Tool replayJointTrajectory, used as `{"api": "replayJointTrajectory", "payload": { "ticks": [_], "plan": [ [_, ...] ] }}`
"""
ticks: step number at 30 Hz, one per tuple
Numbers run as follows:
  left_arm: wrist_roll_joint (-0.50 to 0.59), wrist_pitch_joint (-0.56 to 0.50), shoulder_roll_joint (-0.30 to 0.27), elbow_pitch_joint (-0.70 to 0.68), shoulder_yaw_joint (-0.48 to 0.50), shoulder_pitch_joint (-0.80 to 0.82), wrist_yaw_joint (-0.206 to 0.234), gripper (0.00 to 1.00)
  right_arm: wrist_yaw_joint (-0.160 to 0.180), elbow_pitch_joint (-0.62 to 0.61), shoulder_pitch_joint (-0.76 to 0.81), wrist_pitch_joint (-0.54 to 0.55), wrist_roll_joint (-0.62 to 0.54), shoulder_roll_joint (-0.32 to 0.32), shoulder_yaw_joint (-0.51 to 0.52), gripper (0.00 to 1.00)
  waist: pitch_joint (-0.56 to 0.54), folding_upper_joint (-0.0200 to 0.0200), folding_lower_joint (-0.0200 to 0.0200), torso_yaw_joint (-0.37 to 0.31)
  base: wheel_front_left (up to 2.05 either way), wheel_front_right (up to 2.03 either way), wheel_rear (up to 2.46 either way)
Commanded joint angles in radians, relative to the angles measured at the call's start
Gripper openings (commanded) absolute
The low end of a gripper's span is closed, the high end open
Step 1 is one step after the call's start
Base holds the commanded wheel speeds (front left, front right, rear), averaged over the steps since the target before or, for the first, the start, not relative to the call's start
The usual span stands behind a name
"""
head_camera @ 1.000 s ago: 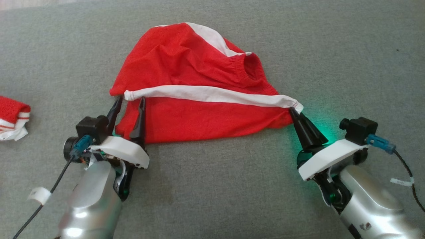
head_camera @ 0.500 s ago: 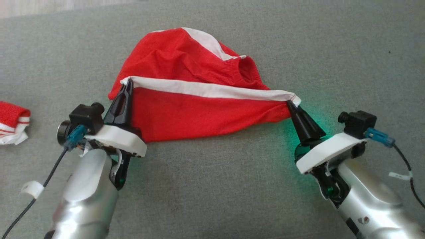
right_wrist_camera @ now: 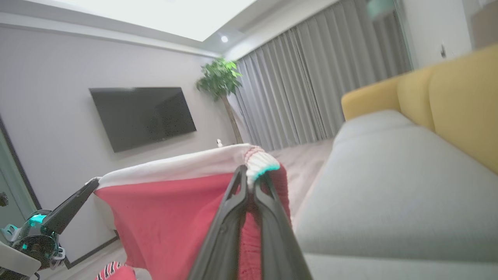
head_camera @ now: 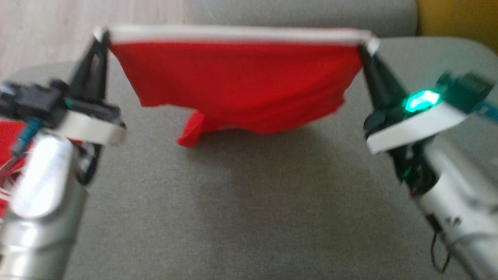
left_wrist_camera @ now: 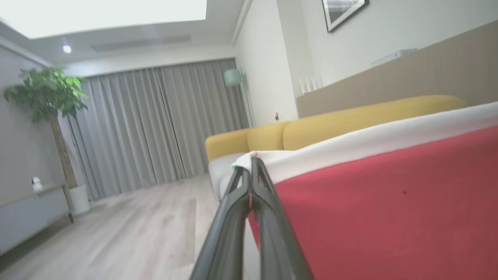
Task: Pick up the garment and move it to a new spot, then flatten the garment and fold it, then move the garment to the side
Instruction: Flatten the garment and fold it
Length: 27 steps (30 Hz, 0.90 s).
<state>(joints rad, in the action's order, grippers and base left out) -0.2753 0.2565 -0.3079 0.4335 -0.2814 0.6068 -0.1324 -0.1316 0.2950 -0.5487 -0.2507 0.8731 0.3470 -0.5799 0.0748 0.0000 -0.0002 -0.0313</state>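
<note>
The garment (head_camera: 237, 85) is red with a white band along its top edge. It hangs stretched in the air above the grey sofa seat (head_camera: 241, 202). My left gripper (head_camera: 102, 35) is shut on the band's left corner, and my right gripper (head_camera: 365, 43) is shut on its right corner. The left wrist view shows my left gripper (left_wrist_camera: 252, 161) pinching the white hem of the garment (left_wrist_camera: 389, 202). The right wrist view shows my right gripper (right_wrist_camera: 251, 173) clamped on the bunched corner of the garment (right_wrist_camera: 171, 210), with the left gripper (right_wrist_camera: 91, 184) at the far corner.
Another red and white cloth (head_camera: 6, 132) lies at the far left behind my left arm. A yellow sofa back (head_camera: 455, 17) rises at the upper right. Wooden floor (head_camera: 42, 35) lies beyond the seat's upper left edge.
My left gripper closed on the white band's left corner. Both arms then lifted the garment off the seat and pulled it taut. The head camera has tilted upward.
</note>
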Motion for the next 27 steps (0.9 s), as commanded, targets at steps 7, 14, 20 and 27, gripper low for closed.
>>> {"api": "replayJointTrajectory", "payload": {
  "ticks": [7, 14, 20, 27],
  "plan": [
    [0.02, -0.039, -0.135, -0.146, 0.082, 0.176, 0.019, 0.0, 0.001, -0.115, -0.193, 0.065, 0.062, 0.074, 0.023, 0.0, -0.066, 0.0, 0.0002, 0.036, 0.0, 0.0, 0.0],
    [0.005, -0.138, -0.126, -0.128, 0.058, 0.242, 0.019, 0.0, 0.001, -0.029, -0.326, 0.154, 0.033, 0.083, 0.02, 0.0, 0.028, 0.0, 0.0002, 0.05, 0.0, 0.0, 0.0],
    [0.039, -0.069, -0.07, -0.003, 0.04, 0.375, 0.064, 0.0, 0.001, 0.149, -0.495, 0.089, -0.07, 0.038, -0.005, 0.0, 0.126, 0.0, 0.0002, 0.046, 0.0, 0.0, 0.0],
    [0.089, 0.004, -0.01, 0.003, 0.041, 0.456, 0.118, 0.0, 0.001, 0.32, -0.603, -0.006, -0.182, -0.005, 0.072, 0.0, 0.111, 0.0, 0.0002, 0.05, 0.0, 0.0, 0.0]
  ]
}}
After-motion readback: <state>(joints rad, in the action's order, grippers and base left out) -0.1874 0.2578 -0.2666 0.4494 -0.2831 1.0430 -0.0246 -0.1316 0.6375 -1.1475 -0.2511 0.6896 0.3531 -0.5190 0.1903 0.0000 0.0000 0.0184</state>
